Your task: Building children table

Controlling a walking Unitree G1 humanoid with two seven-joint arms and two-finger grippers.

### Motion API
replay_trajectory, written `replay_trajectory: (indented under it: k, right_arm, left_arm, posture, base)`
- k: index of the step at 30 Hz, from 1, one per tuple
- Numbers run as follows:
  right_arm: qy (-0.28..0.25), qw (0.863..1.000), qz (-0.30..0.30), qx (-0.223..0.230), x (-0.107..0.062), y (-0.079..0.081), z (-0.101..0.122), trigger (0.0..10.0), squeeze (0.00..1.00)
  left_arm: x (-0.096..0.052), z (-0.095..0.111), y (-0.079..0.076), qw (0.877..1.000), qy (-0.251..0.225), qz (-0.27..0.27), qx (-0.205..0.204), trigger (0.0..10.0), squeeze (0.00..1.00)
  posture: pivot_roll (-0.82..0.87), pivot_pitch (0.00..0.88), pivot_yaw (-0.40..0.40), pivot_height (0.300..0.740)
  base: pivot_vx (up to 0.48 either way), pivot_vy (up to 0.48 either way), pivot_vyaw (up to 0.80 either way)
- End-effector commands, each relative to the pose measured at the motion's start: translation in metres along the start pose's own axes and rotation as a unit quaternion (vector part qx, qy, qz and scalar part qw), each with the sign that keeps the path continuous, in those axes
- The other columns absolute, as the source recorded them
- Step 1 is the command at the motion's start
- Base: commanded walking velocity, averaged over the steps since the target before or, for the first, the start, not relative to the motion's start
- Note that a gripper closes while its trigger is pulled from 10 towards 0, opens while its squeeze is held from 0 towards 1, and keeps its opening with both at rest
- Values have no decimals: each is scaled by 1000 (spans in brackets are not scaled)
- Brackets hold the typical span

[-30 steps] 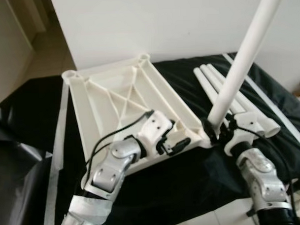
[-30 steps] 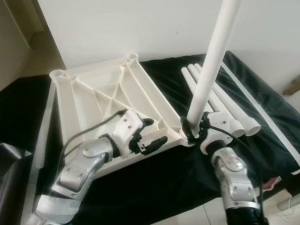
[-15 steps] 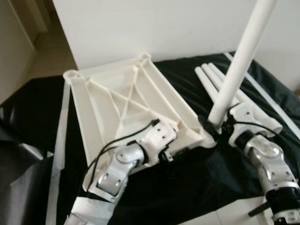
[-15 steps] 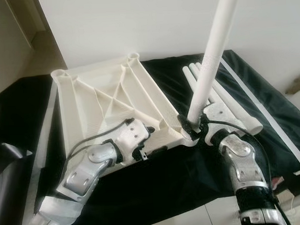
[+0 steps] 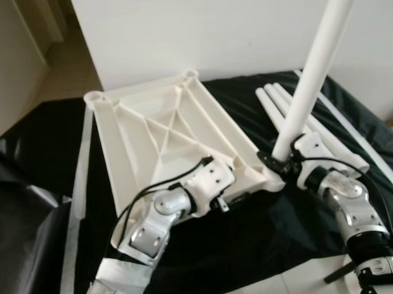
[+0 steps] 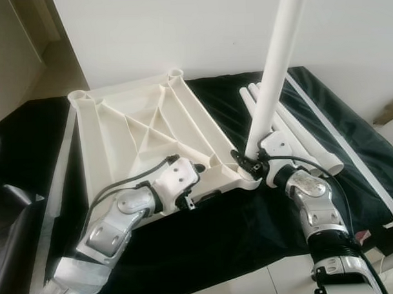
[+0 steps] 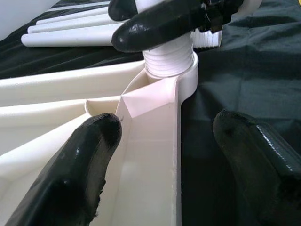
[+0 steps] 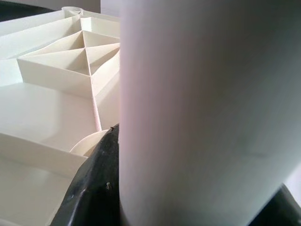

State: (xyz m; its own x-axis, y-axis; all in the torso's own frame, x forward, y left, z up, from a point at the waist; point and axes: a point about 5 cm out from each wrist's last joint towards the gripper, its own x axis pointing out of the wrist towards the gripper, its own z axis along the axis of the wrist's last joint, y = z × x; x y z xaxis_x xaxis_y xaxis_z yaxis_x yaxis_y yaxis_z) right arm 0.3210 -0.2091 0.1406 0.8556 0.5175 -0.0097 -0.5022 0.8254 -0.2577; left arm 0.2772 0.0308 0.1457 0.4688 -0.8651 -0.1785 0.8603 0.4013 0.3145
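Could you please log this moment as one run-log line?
stage: leg fitting | right claw: shut on table leg, upright in corner socket | left claw: open, astride tabletop rim

Tabletop point(image 5: 164, 132): cream moulded plastic, smooth, faintly glossy on its ribs. Upright leg point(image 5: 310, 72) clamped between the right gripper point(image 6: 249, 163) jaws: white plastic tube, smooth with a satin sheen; its threaded end point(image 7: 168, 59) is finely ridged. Spare legs point(image 6: 293, 134) beyond those jaws: the same white plastic. Left gripper point(image 7: 183, 155) fingers point(image 7: 75, 169), spread either side of the tabletop's edge: black, smooth, slightly glossy. Arm shells point(image 5: 151, 229): brushed silver metal look. Cover sheet point(image 5: 251, 229): black, wrinkled, dull sheen.
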Motion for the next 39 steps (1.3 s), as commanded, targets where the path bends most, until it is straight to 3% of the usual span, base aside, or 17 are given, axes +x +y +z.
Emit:
replay_trajectory:
  k: [1, 3, 4, 5, 6, 15, 17, 19, 22, 23, 25, 26, 27, 29, 33, 38, 39]
  right_arm:
    - [42, 999, -10, 19, -8, 4, -19, 0, 0]
    - [45, 999, -13, 22, -9, 4, -20, 0, 0]
    - [48, 998, -24, 30, -10, 6, -23, 7882, 0]
    - [48, 998, -24, 30, -10, 6, -23, 7882, 0]
    - [55, 996, -52, 51, -11, 9, -26, 10000, 0]
    - [66, 982, -156, 82, -13, 19, -30, 10000, 0]
    - [85, 957, -249, 120, -15, 30, -35, 10000, 0]
    - [85, 957, -249, 120, -15, 30, -35, 10000, 0]
    - [97, 930, -328, 138, -15, 42, -35, 10000, 0]
    - [97, 930, -328, 138, -15, 42, -35, 10000, 0]
    - [105, 894, -402, 168, -15, 53, -35, 10000, 0]
    - [105, 894, -402, 168, -15, 53, -35, 10000, 0]
    - [107, 881, -424, 181, -14, 57, -34, 10000, 0]
    - [103, 876, -427, 200, -10, 65, -32, 10000, 0]
    - [64, 898, -387, 198, 0, 74, -17, 10000, 0]
    - [56, 900, -386, 197, -1, 75, -12, 10000, 0]
    - [50, 904, -382, 185, -1, 75, -9, 10000, 145]
  left_arm:
    - [-3, -3, 8, 997, 4, 79, 4, 10000, 0]
    - [-3, -3, 8, 997, 4, 83, 5, 10000, 0]
    - [-4, -3, 9, 996, 1, 90, 5, 10000, 0]
    - [-4, -3, 9, 996, 1, 90, 5, 10000, 0]
    - [-5, -2, 13, 995, -3, 101, 2, 10000, 0]
    - [-7, -5, 23, 992, 0, 122, -13, 10000, 0]
    - [-6, -6, 29, 990, 4, 141, -25, 10000, 0]
    - [-6, -6, 29, 990, 4, 141, -25, 10000, 0]
    - [-6, -5, 31, 988, -2, 149, -33, 10000, 0]
    - [-6, -5, 31, 988, -2, 149, -33, 10000, 0]
    - [-6, -4, 33, 988, -4, 150, -37, 10000, 0]
    - [-6, -4, 33, 988, -4, 150, -37, 10000, 0]
    - [-6, -4, 33, 988, -5, 150, -37, 10000, 0]
    - [-6, -3, 33, 988, -7, 149, -40, 10000, 0]
    - [-2, 0, 33, 989, -15, 142, -44, 10000, 0]
    - [-1, 1, 35, 989, -22, 141, -37, 10000, 0]
    - [-1, 3, 35, 989, -34, 141, -27, 10000, 0]
  posture:
    - [-29, 16, -36, 740]
    - [-29, 16, -36, 740]
    - [-38, 9, -31, 740]
    - [-38, 9, -31, 740]
    - [-40, 7, -30, 740]
    - [-46, 0, -28, 740]
    - [-45, 0, -28, 740]
    - [-45, 0, -28, 740]
    - [-42, 0, -27, 740]
    - [-42, 0, -27, 740]
    - [-37, 0, -25, 740]
    - [-37, 0, -25, 740]
    - [-37, 0, -25, 740]
    - [-42, 0, -17, 740]
    - [-51, 0, -10, 740]
    - [-51, 0, -9, 740]
    - [-50, 0, -10, 740]
  base:
    - [0, 0, 0]
    - [0, 0, 0]
    - [0, 0, 0]
    - [0, 0, 0]
    - [0, 0, 0]
    - [0, 0, 0]
    - [0, 0, 0]
    - [0, 0, 0]
    - [0, 0, 0]
    - [0, 0, 0]
    - [0, 0, 0]
    - [0, 0, 0]
    - [0, 0, 0]
    - [0, 0, 0]
    - [0, 0, 0]
    - [0, 0, 0]
    - [0, 0, 0]
